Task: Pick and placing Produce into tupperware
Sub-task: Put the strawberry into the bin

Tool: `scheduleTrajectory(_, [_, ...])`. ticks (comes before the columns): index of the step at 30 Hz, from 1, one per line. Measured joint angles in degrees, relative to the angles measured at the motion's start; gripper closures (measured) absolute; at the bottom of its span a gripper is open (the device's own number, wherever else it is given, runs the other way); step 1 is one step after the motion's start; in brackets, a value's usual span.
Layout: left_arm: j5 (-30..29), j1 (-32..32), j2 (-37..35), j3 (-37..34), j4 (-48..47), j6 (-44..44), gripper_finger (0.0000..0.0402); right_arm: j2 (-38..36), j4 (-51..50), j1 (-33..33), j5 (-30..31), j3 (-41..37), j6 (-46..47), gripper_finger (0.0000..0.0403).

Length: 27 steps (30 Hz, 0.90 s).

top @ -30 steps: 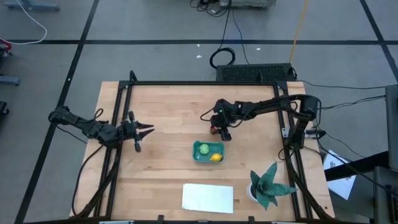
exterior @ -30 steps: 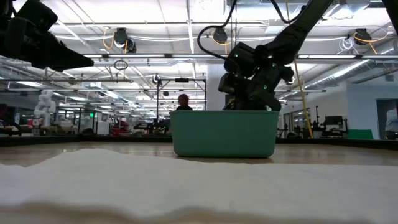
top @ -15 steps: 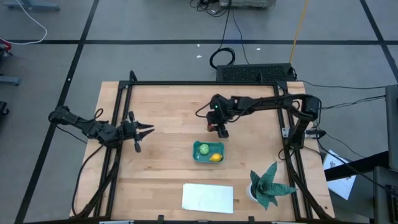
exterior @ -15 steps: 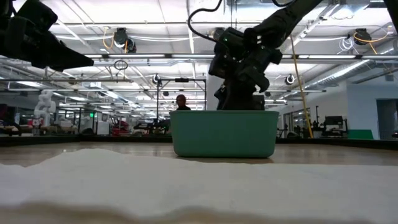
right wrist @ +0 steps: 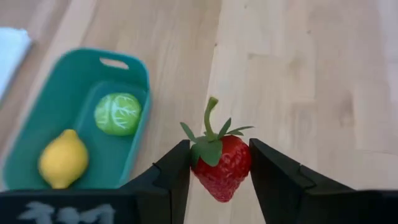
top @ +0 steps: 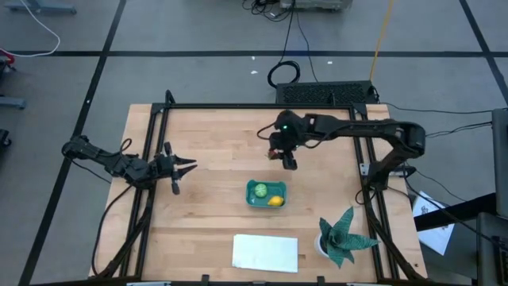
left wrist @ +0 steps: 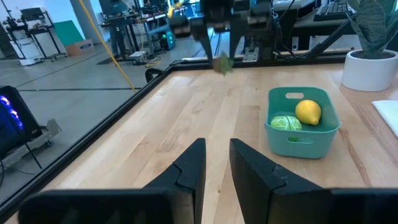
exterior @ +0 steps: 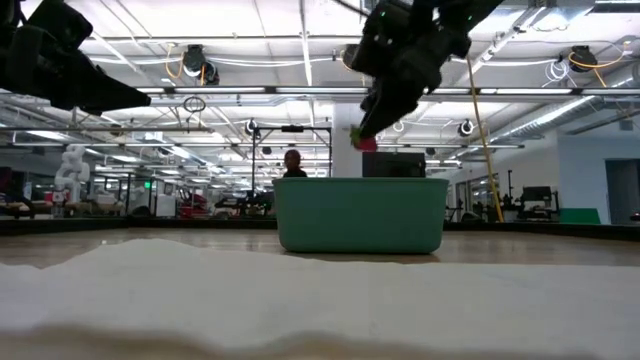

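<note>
The right gripper [right wrist: 214,163] hangs in the air above the tabletop [top: 214,143], on the far side of the teal tupperware [top: 266,194], with its jaws clamped on the red strawberry [right wrist: 219,165], leafy stem up. 2 pieces of produce lie inside the tupperware, side by side: the round light-green one [top: 259,191] and the yellow lemon [top: 275,201]. The left gripper [top: 186,166] waits well to the left of the tupperware, its jaws narrowly apart and holding nothing.
</note>
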Motion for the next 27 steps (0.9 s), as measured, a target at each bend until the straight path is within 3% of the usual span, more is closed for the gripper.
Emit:
scheduleTrajectory(9, [0.0, 0.0, 0.0, 0.0, 0.0, -0.4, 0.0323, -11.9, -1.2, 0.0, -0.3, -4.1, 4.1, 0.0269])
scheduleTrajectory(27, [0.0, 0.0, 0.0, 0.0, 0.0, -1.0, 0.0323, -37.4, 14.7, 1.1, -2.4, -24.2, 14.9, 0.027])
